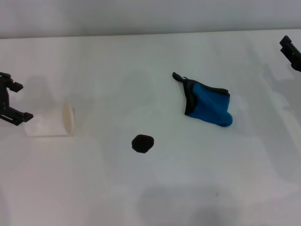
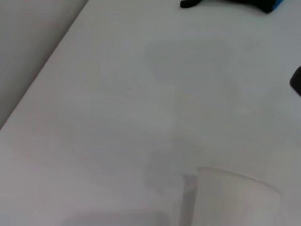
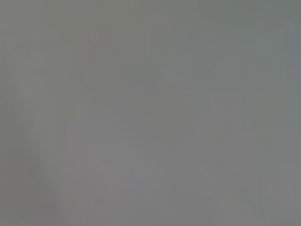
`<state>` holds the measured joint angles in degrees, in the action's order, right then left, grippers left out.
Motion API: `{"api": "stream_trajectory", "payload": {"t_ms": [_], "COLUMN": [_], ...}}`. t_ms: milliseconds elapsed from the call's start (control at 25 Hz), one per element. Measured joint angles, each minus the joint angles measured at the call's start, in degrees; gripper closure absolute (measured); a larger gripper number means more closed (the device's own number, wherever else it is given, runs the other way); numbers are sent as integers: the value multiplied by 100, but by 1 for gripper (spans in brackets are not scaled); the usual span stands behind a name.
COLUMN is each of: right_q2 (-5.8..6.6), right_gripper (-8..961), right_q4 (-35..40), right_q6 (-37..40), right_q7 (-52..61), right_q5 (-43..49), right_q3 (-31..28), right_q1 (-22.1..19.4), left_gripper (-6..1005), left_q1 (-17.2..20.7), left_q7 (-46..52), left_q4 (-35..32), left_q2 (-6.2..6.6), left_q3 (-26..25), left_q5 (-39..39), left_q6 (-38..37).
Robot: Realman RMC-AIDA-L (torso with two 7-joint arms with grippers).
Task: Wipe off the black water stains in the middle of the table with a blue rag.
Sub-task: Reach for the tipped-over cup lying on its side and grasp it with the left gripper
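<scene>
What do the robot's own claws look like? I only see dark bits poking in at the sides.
Little shows. The left gripper is matte black and angular, with two blocky, squared-off fingers like a bracket. The right gripper is also black and boxy, only a corner of it showing at the edge. No cables, labels or markings are visible on either.

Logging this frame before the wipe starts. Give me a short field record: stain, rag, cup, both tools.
stain: dark blot mid-table, uncovered
rag: blue rag, crumpled, right of and beyond the stain, apart from it, not held
cup: white cup on its side, left of the stain
left tool: at the left edge beside the cup, open, empty
right tool: at the far right edge, away from the rag
</scene>
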<state>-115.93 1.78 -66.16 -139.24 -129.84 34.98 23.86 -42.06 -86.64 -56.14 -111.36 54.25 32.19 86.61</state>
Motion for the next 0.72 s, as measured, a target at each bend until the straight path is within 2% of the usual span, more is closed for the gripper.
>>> {"api": "stream_trajectory", "payload": {"t_ms": [320, 600, 720], "right_q2": [0, 0, 0], "right_gripper": [114, 114, 114], "right_q4": [-20, -21, -12], "right_q6": [-28, -29, -29], "right_q7": [2, 2, 2], "right_q5": [-30, -39, -41], "right_q3": [-10, -18, -18], "right_q1": [5, 40, 55], "left_gripper": [122, 122, 123], "left_q1": [-15, -150, -155], "left_q7": [-109, -242, -404], "left_q4": [124, 549, 686], "left_q2": [-187, -234, -294], "left_q3": [508, 711, 714], "left_q5": [-32, -57, -61], "left_q6": [-392, -697, -868]}}
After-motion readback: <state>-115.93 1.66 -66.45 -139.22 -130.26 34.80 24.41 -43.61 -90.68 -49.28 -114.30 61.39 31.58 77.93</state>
